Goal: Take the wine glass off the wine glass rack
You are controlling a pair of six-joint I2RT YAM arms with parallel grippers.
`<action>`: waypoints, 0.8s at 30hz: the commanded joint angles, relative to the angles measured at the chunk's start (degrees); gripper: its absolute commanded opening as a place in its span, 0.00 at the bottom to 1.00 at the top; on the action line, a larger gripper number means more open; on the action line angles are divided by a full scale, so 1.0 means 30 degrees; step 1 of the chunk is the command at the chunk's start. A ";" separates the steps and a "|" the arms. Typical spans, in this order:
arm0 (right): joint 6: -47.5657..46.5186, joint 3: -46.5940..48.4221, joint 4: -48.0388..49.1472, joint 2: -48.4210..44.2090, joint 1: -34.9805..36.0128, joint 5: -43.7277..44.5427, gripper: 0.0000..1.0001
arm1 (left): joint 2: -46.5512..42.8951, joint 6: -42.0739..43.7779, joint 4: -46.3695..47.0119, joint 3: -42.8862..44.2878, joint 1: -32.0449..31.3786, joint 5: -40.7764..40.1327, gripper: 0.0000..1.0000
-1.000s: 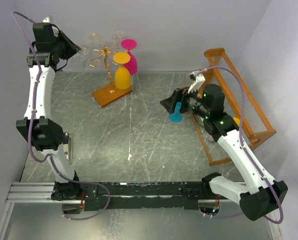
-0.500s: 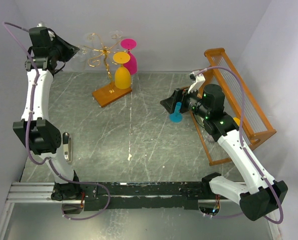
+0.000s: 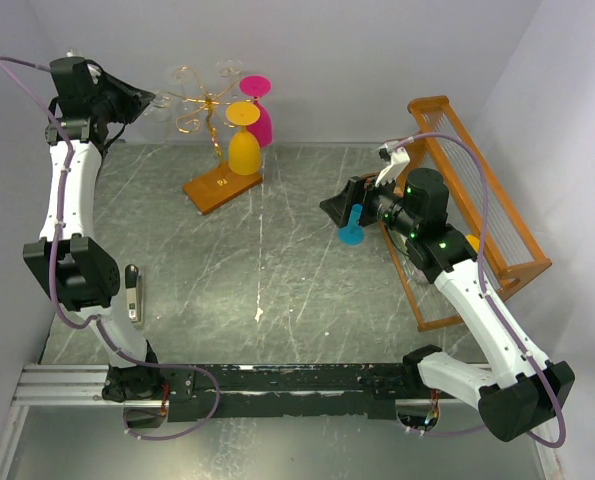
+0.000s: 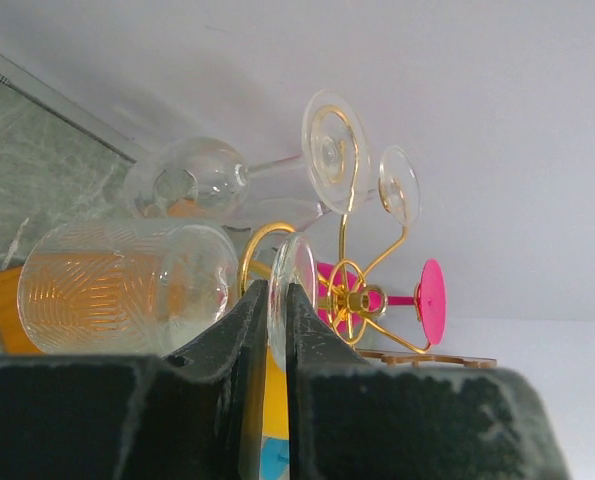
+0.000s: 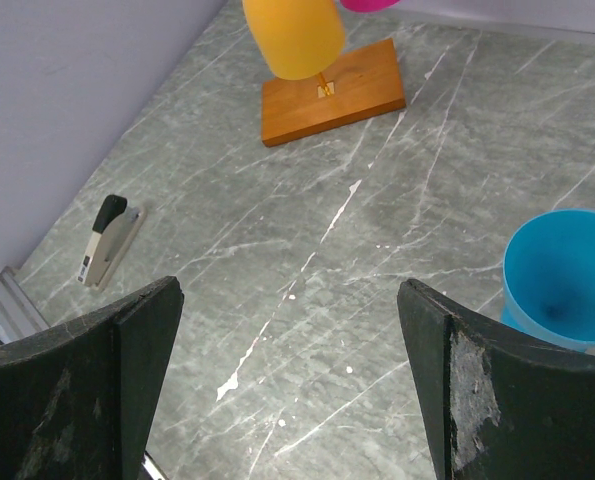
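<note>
The wine glass rack (image 3: 209, 104) is a gold wire stand on an orange-brown wooden base (image 3: 224, 183) at the back of the table. Upside down on it hang a yellow wine glass (image 3: 244, 150), a pink one (image 3: 263, 118) and clear ones. My left gripper (image 3: 143, 100) is at the rack's left arm. In the left wrist view this gripper (image 4: 276, 290) is shut on the foot of a patterned clear wine glass (image 4: 127, 287), next to the gold scrolls (image 4: 352, 297). My right gripper (image 5: 289, 288) is open over bare table, holding nothing.
A blue cup (image 3: 352, 233) stands just below my right gripper (image 3: 335, 207). A larger orange wooden-framed rack (image 3: 477, 200) fills the right side. A stapler (image 3: 132, 290) lies near the left arm. Another clear glass (image 4: 192, 178) hangs above the held one.
My left gripper has drawn a little back and to the left at the rack, and its jaws have closed further on the clear glass. The right arm has not moved.
</note>
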 commanded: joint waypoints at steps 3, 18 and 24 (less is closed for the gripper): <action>-0.0052 -0.0158 0.0345 -0.0367 0.0028 0.0135 0.91 | 0.0008 -0.0894 0.2348 0.1003 0.0482 0.0632 0.07; -0.0096 -0.0159 0.0305 -0.0489 0.0027 0.0309 0.92 | 0.1912 -0.2556 0.4095 0.2470 0.0458 0.3246 0.07; -0.0025 -0.0151 0.0334 -0.0450 0.0026 0.0240 0.92 | 0.1590 -0.2475 0.4236 0.2091 0.0445 0.3557 0.07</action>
